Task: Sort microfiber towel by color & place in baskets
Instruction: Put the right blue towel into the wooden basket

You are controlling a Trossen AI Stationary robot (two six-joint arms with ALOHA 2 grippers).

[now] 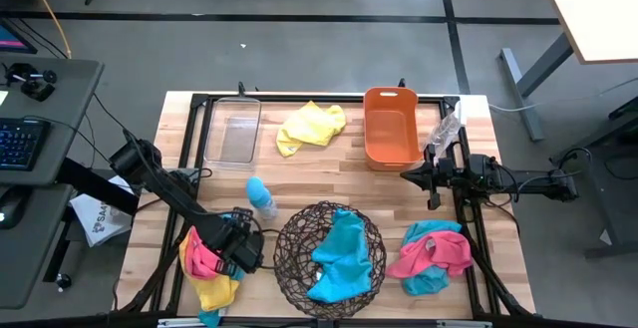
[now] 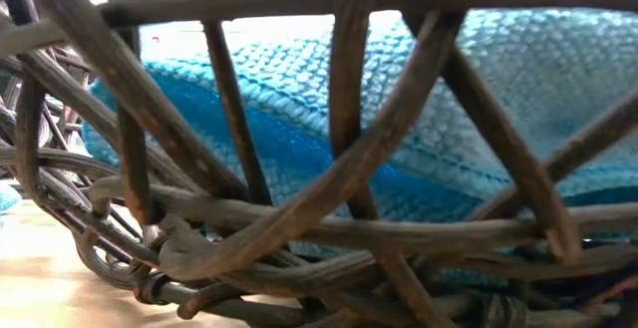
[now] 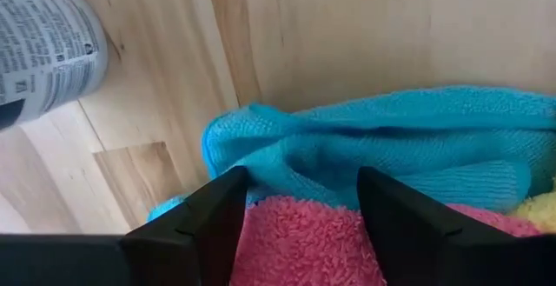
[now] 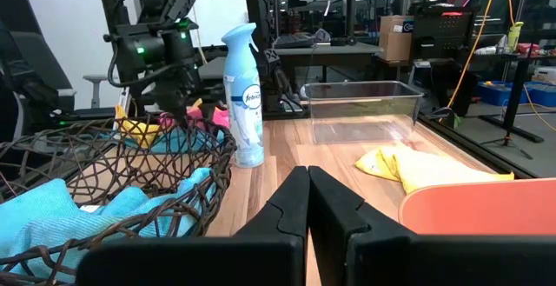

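1. Down at the table's near left corner, the left gripper sits on a small pile of towels, fingers spread apart with a pink towel between them.
2. A blue towel lies just past the pink one, and a yellow towel peeks out of the same pile.
3. The right gripper waits near the orange bin, fingers pressed together and holding nothing.
4. One blue towel is in the round wire basket.
5. Another yellow towel lies on the table between the clear tub and the orange bin.
6. A pink and blue towel pile sits right of the basket.
7. A light-blue spray bottle stands near the left arm.
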